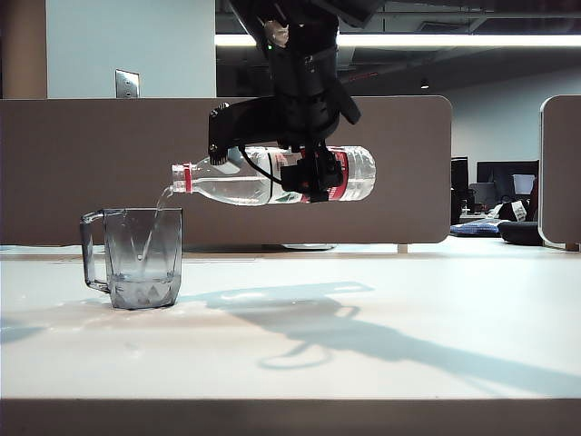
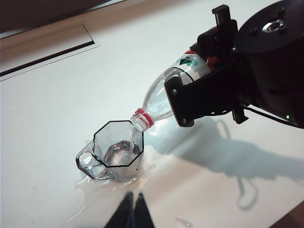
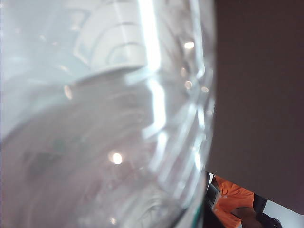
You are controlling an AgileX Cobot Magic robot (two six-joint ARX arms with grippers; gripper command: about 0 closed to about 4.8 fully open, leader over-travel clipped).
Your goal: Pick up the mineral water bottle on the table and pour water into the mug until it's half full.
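Right gripper (image 1: pixel 313 177) jaws clamped round mineral water bottle (image 1: pixel 236 182), held near level above tabletop (image 1: pixel 381 327), mouth over mug (image 1: pixel 141 259). Pour underway, thin stream; mug barely bottom-filled, half mark far off. Some spill beside mug. Left gripper (image 2: pixel 131 211) high, away from mug, jaws look pressed together, idle.

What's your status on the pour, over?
Right gripper shut on bottle, tipped level, water streaming into mug. Left gripper high, away from mug, jaws together, empty. Mug well under half. Water spilled on table.

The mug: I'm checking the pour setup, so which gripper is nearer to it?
Right. The left gripper hovers high and away from the mug; the right gripper holds the mineral water bottle above and aside.
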